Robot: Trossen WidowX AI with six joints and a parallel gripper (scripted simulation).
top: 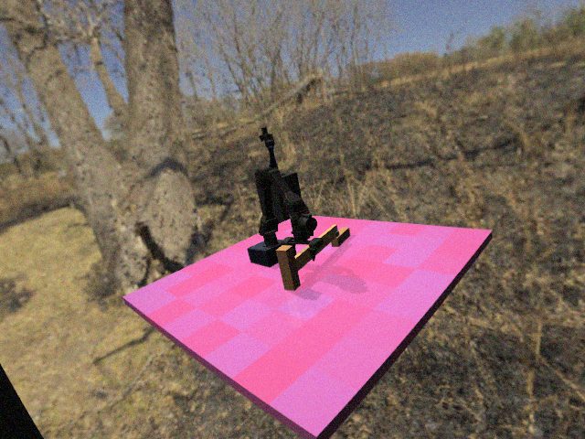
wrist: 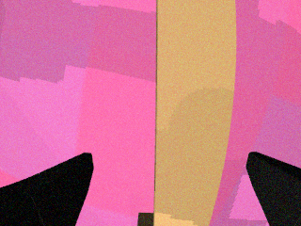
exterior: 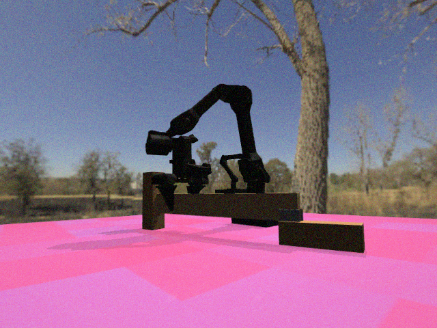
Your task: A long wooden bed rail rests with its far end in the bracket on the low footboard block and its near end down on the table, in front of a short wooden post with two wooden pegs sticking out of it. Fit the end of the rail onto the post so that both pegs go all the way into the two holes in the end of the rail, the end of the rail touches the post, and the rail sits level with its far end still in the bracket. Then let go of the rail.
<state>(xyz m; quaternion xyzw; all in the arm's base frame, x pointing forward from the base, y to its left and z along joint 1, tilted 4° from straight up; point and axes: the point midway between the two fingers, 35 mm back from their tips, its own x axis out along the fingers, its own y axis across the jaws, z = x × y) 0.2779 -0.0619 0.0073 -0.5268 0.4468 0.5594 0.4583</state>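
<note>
The long wooden rail (top: 302, 257) (exterior: 236, 206) (wrist: 195, 75) sits level. Its near end is against the short upright post (top: 288, 272) (exterior: 152, 212), and no pegs show between them. Its far end rests in the dark bracket (exterior: 289, 214) on the low footboard block (top: 342, 235) (exterior: 321, 236). My gripper (top: 313, 246) (exterior: 181, 197) (wrist: 173, 162) is open. It straddles the rail close to the post, with one finger well clear on each side in the wrist view. Nothing is held.
The pink checkered table (top: 330, 354) (exterior: 212, 289) (wrist: 113, 120) carries the arm's black base (top: 264, 255) (exterior: 254, 221) just behind the rail. The table's edges drop off to open ground all round.
</note>
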